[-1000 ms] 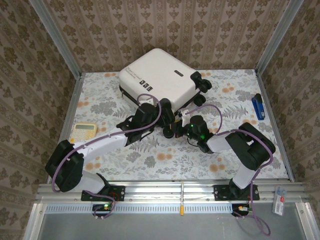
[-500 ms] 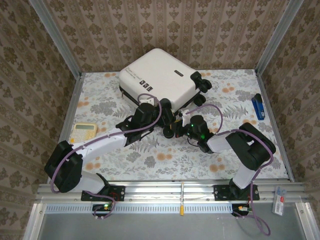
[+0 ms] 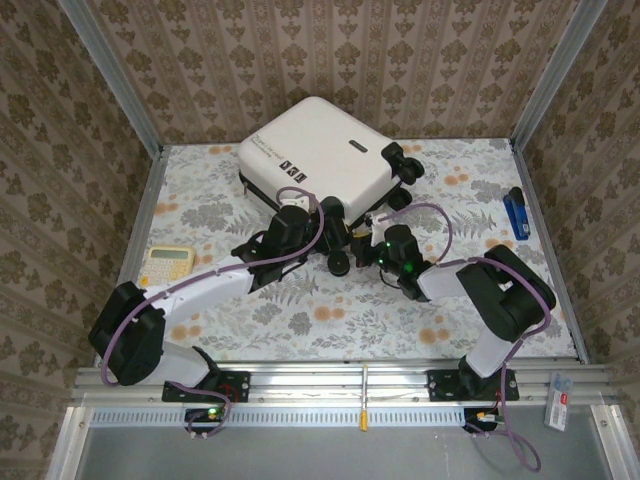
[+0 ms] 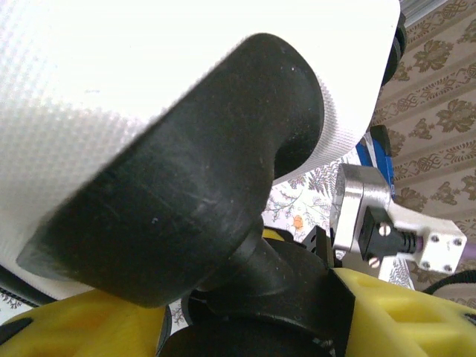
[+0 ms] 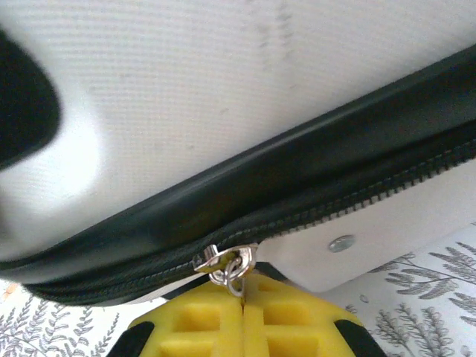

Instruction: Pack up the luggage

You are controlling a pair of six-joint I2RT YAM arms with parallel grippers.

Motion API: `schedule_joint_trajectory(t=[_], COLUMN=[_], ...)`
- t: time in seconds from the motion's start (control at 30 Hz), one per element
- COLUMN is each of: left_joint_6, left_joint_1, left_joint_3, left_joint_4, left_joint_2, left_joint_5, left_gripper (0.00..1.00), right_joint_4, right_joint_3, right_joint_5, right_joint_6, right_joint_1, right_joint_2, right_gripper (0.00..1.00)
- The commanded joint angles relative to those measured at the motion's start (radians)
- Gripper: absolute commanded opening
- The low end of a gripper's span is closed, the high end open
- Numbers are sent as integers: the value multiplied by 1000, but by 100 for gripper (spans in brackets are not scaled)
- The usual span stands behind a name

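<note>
The cream-white luggage [image 3: 320, 152] lies closed at the back middle of the table, with its black wheels toward the right and the near corner. My left gripper [image 3: 336, 240] is at that near corner. In the left wrist view its yellow fingers [image 4: 405, 312] sit on either side of a black caster wheel [image 4: 253, 297], under the big black wheel housing [image 4: 186, 178], and the jaws are partly shut round the wheel. My right gripper [image 3: 372, 244] is just to the right, at the dark zipper seam [image 5: 312, 178]. Its yellow pads [image 5: 208, 327] are pressed together on the silver zipper pull [image 5: 239, 277].
A yellow calculator [image 3: 166, 264] lies at the table's left edge and a blue stapler [image 3: 516, 212] at the right edge. Patterned walls and metal posts close in the back and sides. The two wrists are close together, and the right wrist's silver mount [image 4: 364, 216] shows in the left wrist view.
The left jaws have closed in round the caster wheel. The right gripper, still pinching the zipper pull, has shifted a little to the right along the seam.
</note>
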Motion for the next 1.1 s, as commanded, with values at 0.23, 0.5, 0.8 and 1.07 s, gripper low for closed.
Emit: schedule_joint_trajectory(t=[0.23,0.5,0.8,1.07], left_joint_6=[56,71,105,24], left_joint_1=[41,64,63,-9], left_joint_3=[3,-20,45,115], left_joint_4=[-112,-137,-205,-104], left_joint_2=[-48,-77,-90,-25], left_joint_5=[2,11,97,216], left_gripper=[59,58,78,91], right_joint_4=[-48,-71,-23,-18], right_joint_3=[75,109,64,49], right_joint_5=[100,122,41,39], right_joint_6=[8,30,9,5], right_joint_1=[-105,-154,-143,-127], right_joint_2=[-13,7,-13,-28], right_gripper=[0,0,0,0])
